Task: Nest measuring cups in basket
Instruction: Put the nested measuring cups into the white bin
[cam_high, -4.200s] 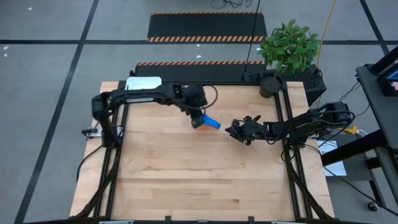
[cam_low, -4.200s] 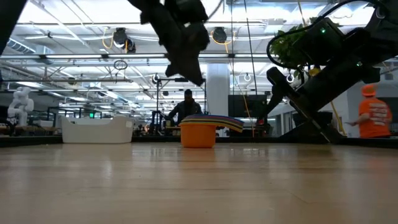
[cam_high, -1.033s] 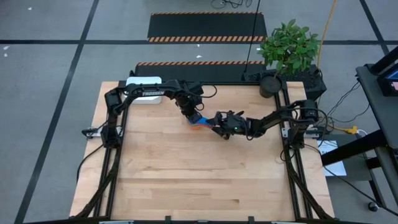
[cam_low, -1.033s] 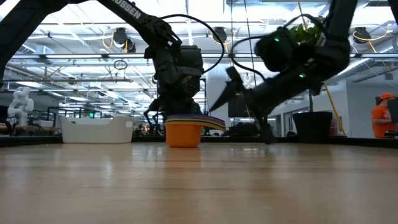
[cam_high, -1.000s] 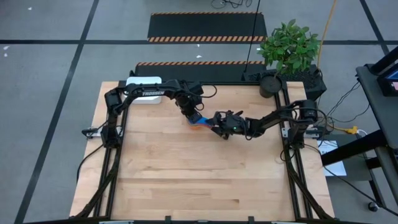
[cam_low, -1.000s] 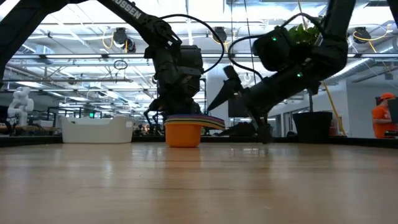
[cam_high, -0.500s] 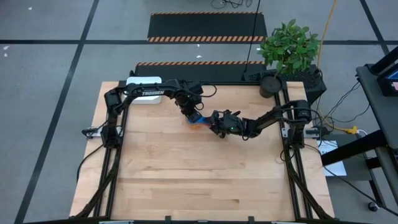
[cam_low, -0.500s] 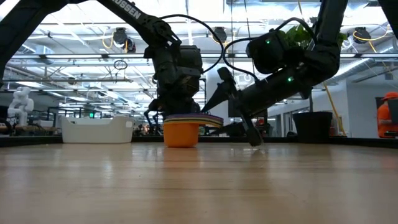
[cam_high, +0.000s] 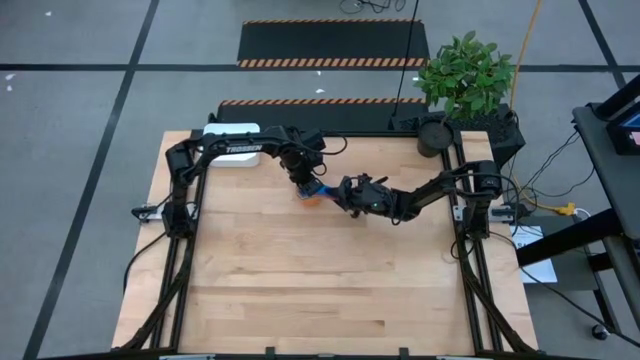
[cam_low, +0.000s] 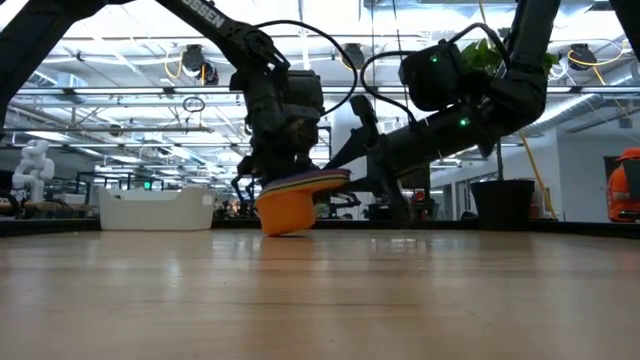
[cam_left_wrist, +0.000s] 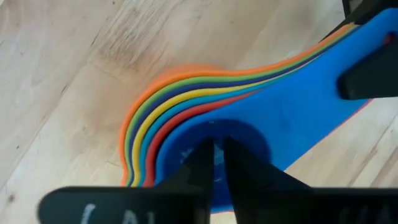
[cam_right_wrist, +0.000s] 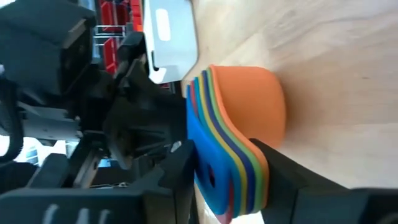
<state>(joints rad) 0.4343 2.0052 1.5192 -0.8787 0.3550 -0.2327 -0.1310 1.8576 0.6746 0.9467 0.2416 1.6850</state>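
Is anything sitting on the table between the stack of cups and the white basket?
Nothing visible does. In the low view, bare table lies between the stacked measuring cups and the basket; only the left arm reaches overhead.

Left arm is reaching from the table's far-left corner toward the middle, its wrist pointing down; left gripper (cam_high: 310, 189) is showing fingers almost together. Right arm is stretching low across from the right, its right gripper (cam_right_wrist: 227, 180) clamping, one finger on each side.
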